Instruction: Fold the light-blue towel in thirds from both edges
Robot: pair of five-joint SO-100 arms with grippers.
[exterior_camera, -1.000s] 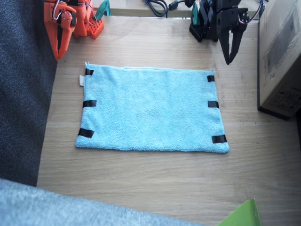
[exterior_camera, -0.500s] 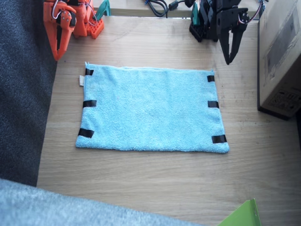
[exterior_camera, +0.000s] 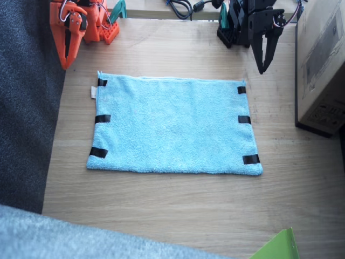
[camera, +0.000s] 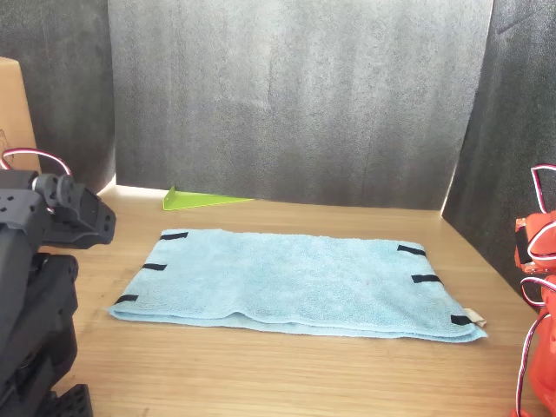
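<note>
The light-blue towel (exterior_camera: 172,127) lies spread flat in the middle of the wooden table (exterior_camera: 178,48), also seen in the front view (camera: 295,282). Black tape strips mark its two short edges (exterior_camera: 98,118) (exterior_camera: 245,120), and a small white tag (exterior_camera: 92,93) sticks out at one corner. My right gripper (exterior_camera: 66,62), orange, hangs tip-down beyond the tagged corner, shut and empty. My left gripper (exterior_camera: 262,67), black, hangs tip-down just behind the opposite far corner, shut and empty. Neither touches the towel.
A cardboard box (exterior_camera: 323,65) stands close beside the left arm. Dark fabric (exterior_camera: 27,108) runs along the table's side by the right arm. A lime-green sheet corner (exterior_camera: 277,245) and pale grey-blue fabric (exterior_camera: 81,240) sit at the near edge. Cables (exterior_camera: 180,6) lie at the back.
The right gripper has shifted very slightly towards the table's edge. The towel and the left arm have not moved.
</note>
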